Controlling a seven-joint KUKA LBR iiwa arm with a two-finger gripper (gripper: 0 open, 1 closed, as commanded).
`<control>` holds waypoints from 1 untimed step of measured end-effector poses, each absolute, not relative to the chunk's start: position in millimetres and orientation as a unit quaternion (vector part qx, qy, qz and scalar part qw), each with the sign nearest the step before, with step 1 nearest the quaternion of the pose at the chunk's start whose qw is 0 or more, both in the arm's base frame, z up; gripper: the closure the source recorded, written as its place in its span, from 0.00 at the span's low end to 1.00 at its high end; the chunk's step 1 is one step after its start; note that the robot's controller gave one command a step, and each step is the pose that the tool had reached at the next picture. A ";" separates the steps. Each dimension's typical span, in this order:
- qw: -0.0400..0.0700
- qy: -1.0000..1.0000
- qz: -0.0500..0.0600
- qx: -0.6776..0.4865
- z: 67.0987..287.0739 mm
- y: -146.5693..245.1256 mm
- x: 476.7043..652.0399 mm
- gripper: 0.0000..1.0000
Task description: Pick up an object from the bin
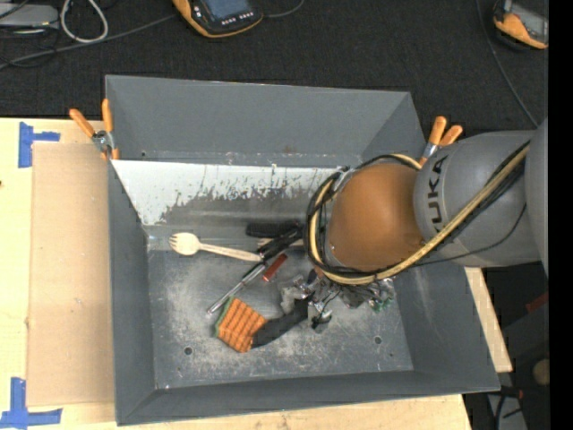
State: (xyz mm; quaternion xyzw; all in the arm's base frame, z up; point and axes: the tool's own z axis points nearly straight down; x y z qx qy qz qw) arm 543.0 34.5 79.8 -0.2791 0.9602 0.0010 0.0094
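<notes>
My gripper (314,305) hangs low in the right middle of the bin, under the arm's orange cover. It is right over the upper end of a black handle (279,326). That handle runs down and left to an orange ribbed block (238,324) on the bin floor. Whether the gripper touches the handle I cannot tell. A thin metal tool (235,292) lies slanted just left of the gripper, with a small red-handled piece (274,265) at its upper end.
A pale wooden fork (199,246) lies at the left middle, tines to the left. Dark tools (274,232) lie crossed near the back wall. The arm's orange cover and cables hide the bin floor to the right.
</notes>
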 end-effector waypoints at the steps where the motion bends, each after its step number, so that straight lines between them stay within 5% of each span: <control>1: 0.009 0.960 0.001 -0.278 84.8 34.8 542.8 1.00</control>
